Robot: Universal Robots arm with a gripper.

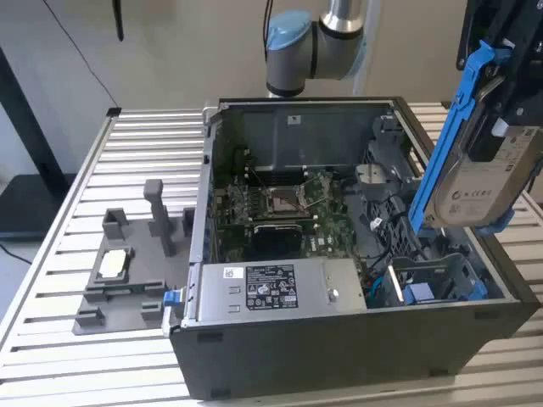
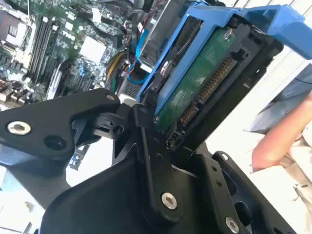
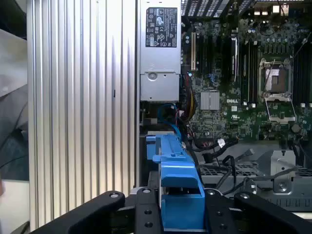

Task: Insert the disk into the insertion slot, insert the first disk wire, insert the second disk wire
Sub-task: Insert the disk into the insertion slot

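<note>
My gripper (image 1: 507, 102) is shut on the disk (image 1: 488, 182), a silver-grey drive with a white label in a bright blue carrier. It hangs tilted above the open computer case, at the exterior view's right. Below it, in the case's near corner, lies the insertion slot (image 1: 434, 284), a grey metal cage with blue edging. In the second wrist view the black fingers (image 2: 146, 131) clamp the disk (image 2: 195, 83), whose green board and connector face the camera. The first wrist view has the blue carrier (image 3: 175, 180) between the fingers (image 3: 146, 209). Blue cables (image 3: 168, 111) lie in the case beneath.
The case holds a motherboard (image 1: 288, 208) and a silver power supply box (image 1: 271, 288). A grey fixture (image 1: 127, 263) with small parts sits on the slatted table (image 1: 144, 153) at the exterior view's left. A person's arm (image 2: 280, 146) is in the background, well away from the gripper.
</note>
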